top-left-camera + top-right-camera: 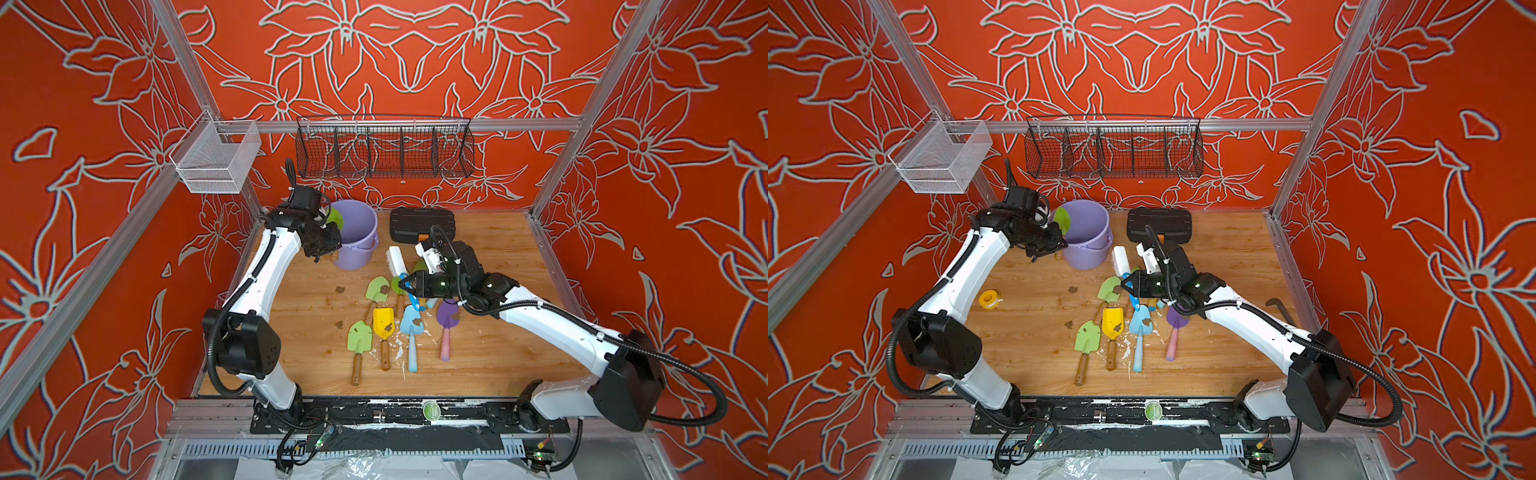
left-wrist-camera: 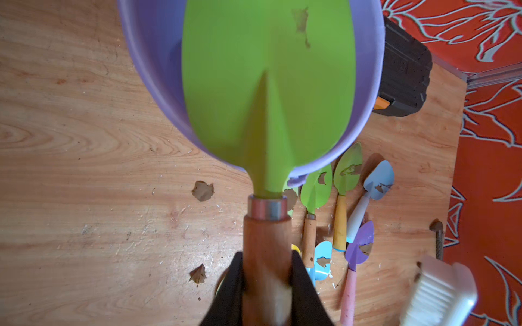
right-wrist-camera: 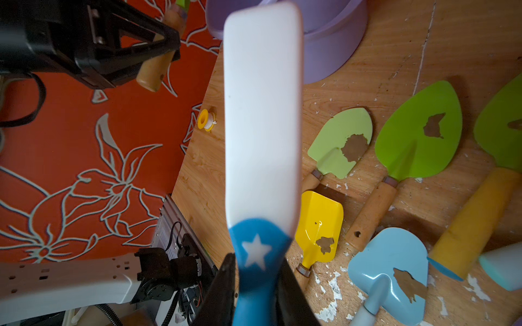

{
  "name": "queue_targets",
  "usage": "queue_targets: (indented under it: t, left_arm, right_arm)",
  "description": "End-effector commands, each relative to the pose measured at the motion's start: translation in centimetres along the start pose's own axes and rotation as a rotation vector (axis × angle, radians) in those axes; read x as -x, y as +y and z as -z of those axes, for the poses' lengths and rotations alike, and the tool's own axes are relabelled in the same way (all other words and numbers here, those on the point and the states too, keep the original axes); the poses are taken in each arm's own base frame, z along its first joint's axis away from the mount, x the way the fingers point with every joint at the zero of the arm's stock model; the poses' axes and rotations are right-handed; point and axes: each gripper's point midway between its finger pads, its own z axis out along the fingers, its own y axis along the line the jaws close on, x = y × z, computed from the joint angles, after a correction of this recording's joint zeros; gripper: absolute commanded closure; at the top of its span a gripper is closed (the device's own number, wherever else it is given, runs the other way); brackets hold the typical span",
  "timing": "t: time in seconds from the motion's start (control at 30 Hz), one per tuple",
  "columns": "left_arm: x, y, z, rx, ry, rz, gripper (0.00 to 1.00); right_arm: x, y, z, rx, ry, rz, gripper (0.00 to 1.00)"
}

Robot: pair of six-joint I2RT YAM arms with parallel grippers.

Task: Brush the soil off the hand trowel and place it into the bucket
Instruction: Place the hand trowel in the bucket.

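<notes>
Clamping the wooden handle of a lime-green hand trowel [image 2: 268, 84], the left gripper [image 2: 267, 271] holds the blade over the mouth of the lavender bucket [image 2: 147, 56], a small smear of soil [image 2: 300, 19] showing near the tip. The right gripper [image 3: 257, 282] is closed on the blue handle of a white brush [image 3: 262, 113], above other trowels [image 3: 418, 132] lying soiled on the table [image 3: 395, 42]. Light and stiff by the look of it, with a slick painted blade, the tool seems best held by its wooden handle
</notes>
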Motion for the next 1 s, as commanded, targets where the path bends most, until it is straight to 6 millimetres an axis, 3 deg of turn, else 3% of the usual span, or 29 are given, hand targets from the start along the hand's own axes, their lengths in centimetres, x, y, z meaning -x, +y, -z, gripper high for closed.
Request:
queue_targets:
  t: [0.0, 0.27, 0.37, 0.43, 0.53, 0.8, 0.97]
  left_arm:
    - [1.2, -0.6, -0.8, -0.004, 0.003, -0.03, 1.0]
    - [2.0, -0.1, -4.4, 0.052, 0.108, -0.03, 1.0]
    - [2.1, -0.2, -4.7, 0.053, 0.116, -0.03, 0.87]
    - [2.3, -0.3, -4.7, 0.051, 0.109, -0.033, 0.78]
    - [2.6, -0.5, -4.5, 0.048, 0.096, -0.037, 0.72]
    - [3.6, -1.2, -3.4, 0.038, 0.065, -0.048, 0.68]
    - [4.1, -1.7, -1.2, 0.033, 0.007, -0.056, 0.65]
  right_arm:
    - [0.2, 0.2, 0.0, 0.014, 0.014, -0.002, 1.0]
    - [0.5, 0.0, 0.0, 0.007, -0.005, -0.015, 1.0]
    - [0.4, -0.2, 0.0, 0.003, -0.009, -0.018, 1.0]
    - [0.2, -0.3, -0.1, 0.002, -0.001, -0.022, 1.0]
    - [0.2, -0.4, -0.2, 0.002, 0.001, -0.022, 1.0]
    - [0.5, 0.1, -0.4, 0.02, -0.001, -0.009, 1.0]
    - [0.4, 0.0, -0.5, 0.014, 0.012, 0.004, 1.0]
